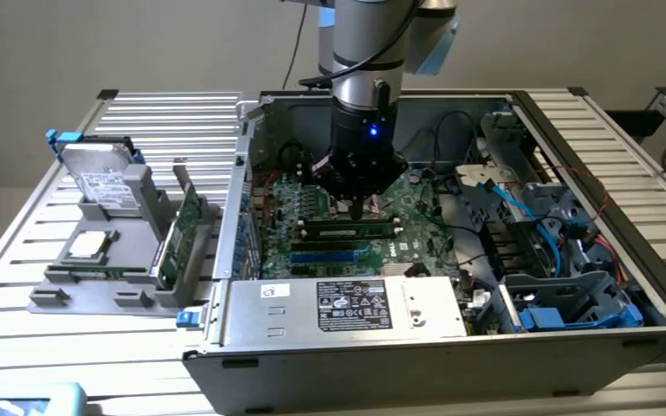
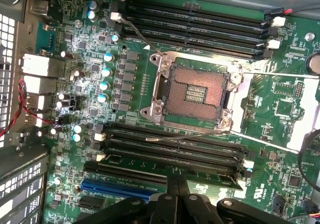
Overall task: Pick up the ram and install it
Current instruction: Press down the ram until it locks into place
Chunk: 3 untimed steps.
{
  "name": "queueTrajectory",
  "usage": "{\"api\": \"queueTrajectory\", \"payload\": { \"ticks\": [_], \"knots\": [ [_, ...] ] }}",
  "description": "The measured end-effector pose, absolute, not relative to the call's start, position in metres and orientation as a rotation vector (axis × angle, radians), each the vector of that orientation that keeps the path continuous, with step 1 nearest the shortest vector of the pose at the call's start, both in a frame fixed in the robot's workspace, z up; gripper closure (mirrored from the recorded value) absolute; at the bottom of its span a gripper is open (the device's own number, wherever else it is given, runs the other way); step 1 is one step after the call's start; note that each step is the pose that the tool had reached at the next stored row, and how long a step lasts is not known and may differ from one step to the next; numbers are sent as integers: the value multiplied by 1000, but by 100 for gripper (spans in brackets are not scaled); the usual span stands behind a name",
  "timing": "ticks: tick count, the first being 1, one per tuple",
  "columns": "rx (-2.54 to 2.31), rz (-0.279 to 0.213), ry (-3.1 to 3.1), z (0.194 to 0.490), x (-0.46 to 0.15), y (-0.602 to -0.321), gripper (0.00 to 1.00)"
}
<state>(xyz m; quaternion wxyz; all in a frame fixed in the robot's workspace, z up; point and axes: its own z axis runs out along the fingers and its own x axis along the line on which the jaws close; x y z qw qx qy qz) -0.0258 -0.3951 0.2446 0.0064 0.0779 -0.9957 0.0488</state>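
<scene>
The arm reaches down into the open PC case on the desk. Its tool has its fingers pinched together with nothing between them, the tip just above the ram, which lies seated lengthwise in a motherboard slot. From the wrist, the tool sits beside that ram, next to the black slots and the bare CPU socket. A grey holder with spare parts stands outside the case, at the exterior view's left.

Cut off by the exterior view's top edge: arm. Hidden beneath gripper: middle of ram. Too small to read: power-supply label.
</scene>
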Motion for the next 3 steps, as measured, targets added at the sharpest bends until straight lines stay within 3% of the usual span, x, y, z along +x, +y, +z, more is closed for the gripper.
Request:
{"api": "queueTrajectory", "payload": {
  "ticks": [3],
  "knots": [
    [244, 153, -3116, 245, -26, -395, 89]
  ]
}}
